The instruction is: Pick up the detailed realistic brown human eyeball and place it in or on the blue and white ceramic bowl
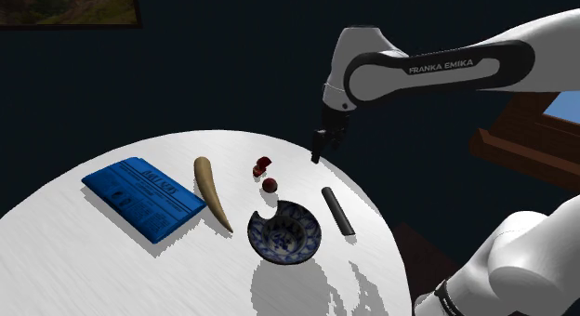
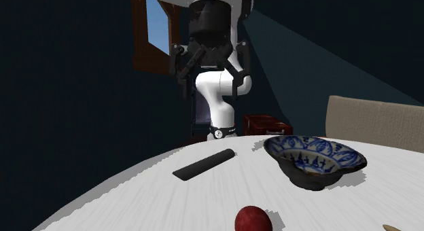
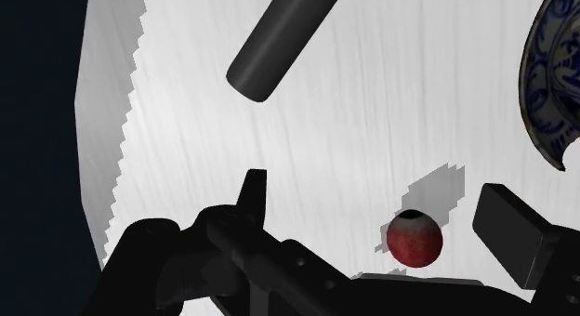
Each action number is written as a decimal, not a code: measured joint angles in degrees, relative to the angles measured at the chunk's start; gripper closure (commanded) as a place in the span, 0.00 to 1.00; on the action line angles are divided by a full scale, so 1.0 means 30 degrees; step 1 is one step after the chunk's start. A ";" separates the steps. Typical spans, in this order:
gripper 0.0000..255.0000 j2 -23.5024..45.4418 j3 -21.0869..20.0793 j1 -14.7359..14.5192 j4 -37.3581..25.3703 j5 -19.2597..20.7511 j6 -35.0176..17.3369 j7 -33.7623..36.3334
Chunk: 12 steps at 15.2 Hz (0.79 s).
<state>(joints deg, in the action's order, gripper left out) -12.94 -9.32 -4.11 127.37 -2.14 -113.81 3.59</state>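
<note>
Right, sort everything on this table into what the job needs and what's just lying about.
For the job: dark red eyeball, blue and white bowl, open gripper.
Lying about: blue paper, tan horn, black rod, small red bits.

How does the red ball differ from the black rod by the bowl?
The ball is a small dark-red sphere with a dark spot; the rod is a long black cylinder lying flat. In the shoulder view the ball sits up-left of the bowl, the rod to its right. Both rest on the table.
</note>
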 measured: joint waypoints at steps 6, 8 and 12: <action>0.00 0.4202 -0.0816 -0.0445 -0.2473 0.0704 -0.1247 0.1268; 0.00 0.5891 -0.1059 -0.0713 -0.3680 0.1085 -0.1564 0.1837; 0.00 0.8738 -0.1263 -0.1225 -0.5911 0.1790 -0.1803 0.2602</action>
<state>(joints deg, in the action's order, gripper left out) 13.27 -13.11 -7.79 109.63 3.22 -119.22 11.39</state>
